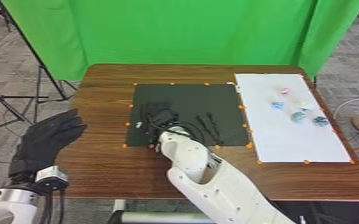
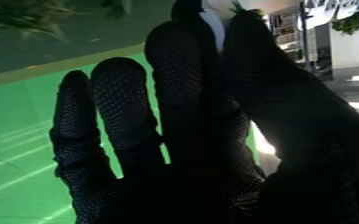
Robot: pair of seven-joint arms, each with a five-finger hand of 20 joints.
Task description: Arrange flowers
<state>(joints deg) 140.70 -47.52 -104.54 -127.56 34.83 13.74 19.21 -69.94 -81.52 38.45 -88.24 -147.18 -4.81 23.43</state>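
Note:
In the head view my right hand (image 1: 162, 117) is low over the black mat (image 1: 182, 91), beside a small white piece (image 1: 138, 124). The right wrist view shows my right hand (image 2: 180, 115) with its thumb and a finger meeting around a white item (image 2: 214, 25) with a green tip (image 2: 238, 7); it looks like a small flower. Blurred greenery (image 2: 24, 17) lies on the dark surface there. Small pink (image 1: 285, 91), blue (image 1: 278, 105) and greenish (image 1: 298, 116) flowers rest on the white sheet (image 1: 295, 142). My left hand (image 1: 49, 137) is open, over the table's left edge.
Thin dark stem-like shapes (image 1: 209, 127) lie on the mat to the right of my right hand. Orange markers border the mat and the sheet on the brown table (image 1: 109, 170). A green backdrop (image 1: 184, 35) hangs behind, and dark stands (image 1: 42, 75) are at the left.

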